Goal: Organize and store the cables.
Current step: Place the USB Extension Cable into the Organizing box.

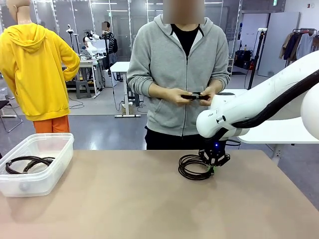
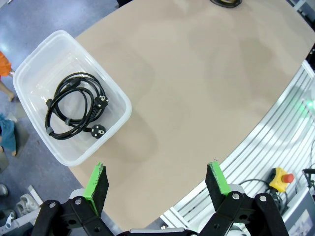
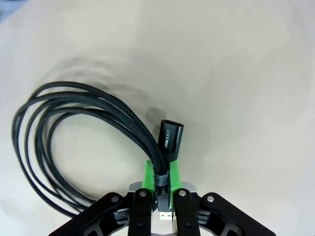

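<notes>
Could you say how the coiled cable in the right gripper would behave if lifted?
Probably floppy: the coiled cable is thin braided cord, so loops should sag. The right gripper pinches its bundled strands, so it likely stays coiled.

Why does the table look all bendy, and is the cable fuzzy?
Left wrist view: the wide lens bows the table edge. Right wrist view: the coiled cable looks smeared at its far loop, yet its connector, near the right tool, is sharp.

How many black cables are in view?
4: two coiled black cords in the clear plastic bin, one braided black coil on the table, gripped by the right end effector, one apparently in the person's hands; more may hide.
</notes>
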